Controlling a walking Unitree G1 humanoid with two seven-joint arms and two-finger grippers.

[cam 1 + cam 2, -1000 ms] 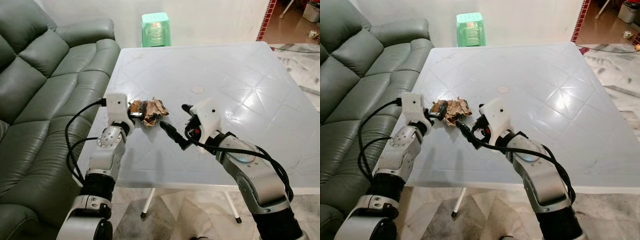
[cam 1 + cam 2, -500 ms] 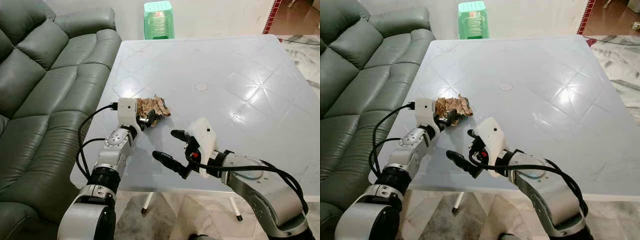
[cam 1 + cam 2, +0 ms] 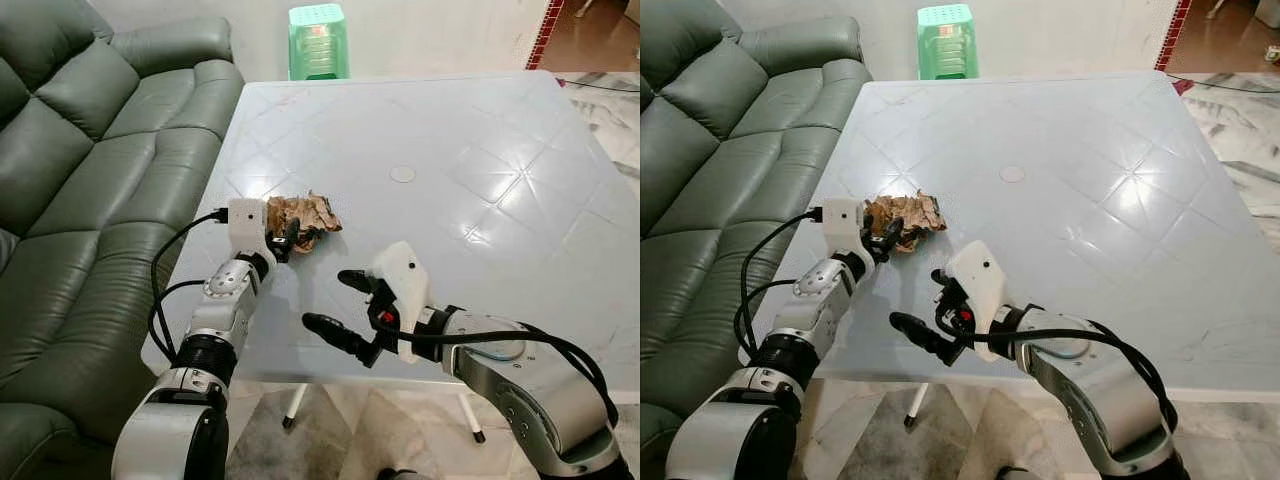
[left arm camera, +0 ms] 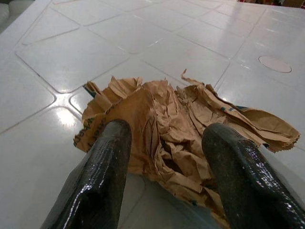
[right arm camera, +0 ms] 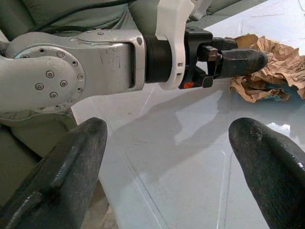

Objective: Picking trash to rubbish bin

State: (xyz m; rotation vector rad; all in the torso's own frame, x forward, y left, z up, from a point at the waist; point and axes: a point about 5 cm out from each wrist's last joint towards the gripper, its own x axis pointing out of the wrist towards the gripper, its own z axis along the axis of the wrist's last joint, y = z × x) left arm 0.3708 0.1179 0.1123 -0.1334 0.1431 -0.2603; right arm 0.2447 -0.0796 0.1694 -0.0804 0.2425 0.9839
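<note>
A crumpled brown paper bag (image 3: pixel 308 214) lies on the white table (image 3: pixel 480 130) near its left edge. My left gripper (image 3: pixel 284 238) is open at the near side of the bag. In the left wrist view its two black fingers (image 4: pixel 102 176) stand apart, with the paper bag (image 4: pixel 176 119) at and just beyond their tips. My right gripper (image 3: pixel 328 298) is open over the table's near edge, a hand's width short of the bag and holding nothing. The right wrist view looks past its fingers (image 5: pixel 271 162) at the left arm (image 5: pixel 95 62) and the bag (image 5: pixel 269 67).
A green leather sofa (image 3: pixel 80 180) runs close along the table's left side. A green plastic stool (image 3: pixel 320 40) stands behind the table's far edge. A small round mark (image 3: pixel 402 173) sits mid-table. The table's near edge (image 3: pixel 300 375) is under my right gripper.
The camera has risen and tilted down. My right gripper has drawn back from the bag toward the table's near edge. The left gripper has stayed at the bag, shifting slightly back.
</note>
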